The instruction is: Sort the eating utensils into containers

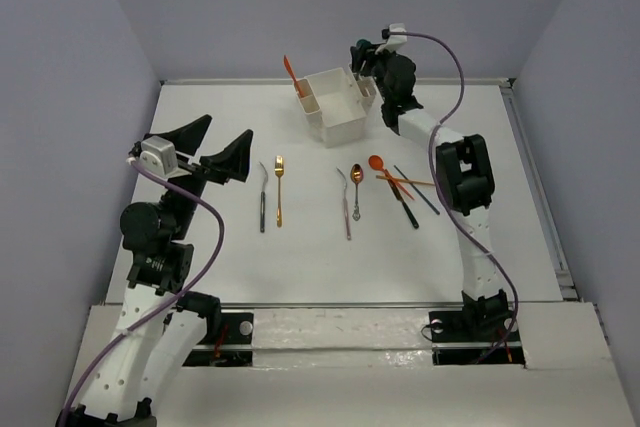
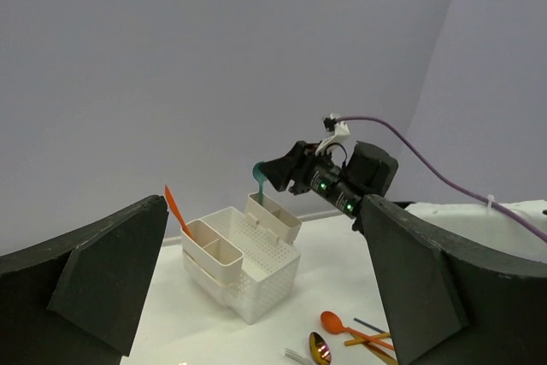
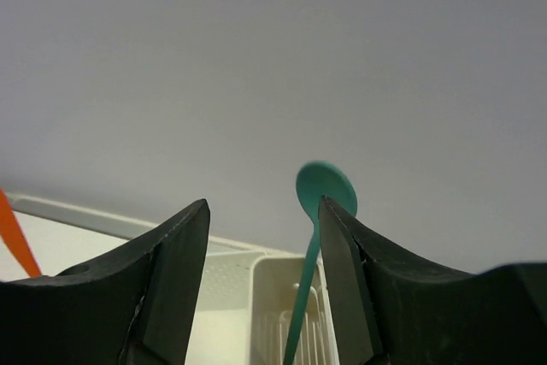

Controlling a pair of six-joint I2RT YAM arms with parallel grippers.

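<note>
Closest to you in the right wrist view are the right gripper's (image 3: 263, 211) two dark fingers (image 3: 171, 279), standing well apart with nothing pinched. One teal plastic spoon (image 3: 325, 187) rises between them, hard by the finger at picture right, and you cannot tell whether it touches. That spoon stands nearly upright, bowl up, handle down in a narrow compartment on the right side of the single white plastic box (image 1: 340, 127), upper middle of the overhead frame. One orange plastic utensil (image 1: 291, 75) stands tilted in the narrow compartment at the box's upper left. On the white table (image 1: 300, 267) count a black-handled silver piece (image 1: 262, 197) and a gold fork (image 1: 279, 190) side by side, then a purple-handled silver piece (image 1: 345, 209) and a copper-coloured spoon (image 1: 356, 187), all four with long axes running up and down the frame. Right of them an orange spoon (image 1: 378, 164), a black utensil (image 1: 408, 212) and thin sticks (image 1: 425, 200) cross on a slant, too tangled to count surely. Your right arm (image 1: 462, 177) stretches from lower right up the frame, elbow bent, wrist turned left over the box. Your left arm (image 1: 150, 237) is folded at the left, its left gripper (image 1: 228, 129) raised, fingers spread wide and empty, aimed toward the box.
</note>
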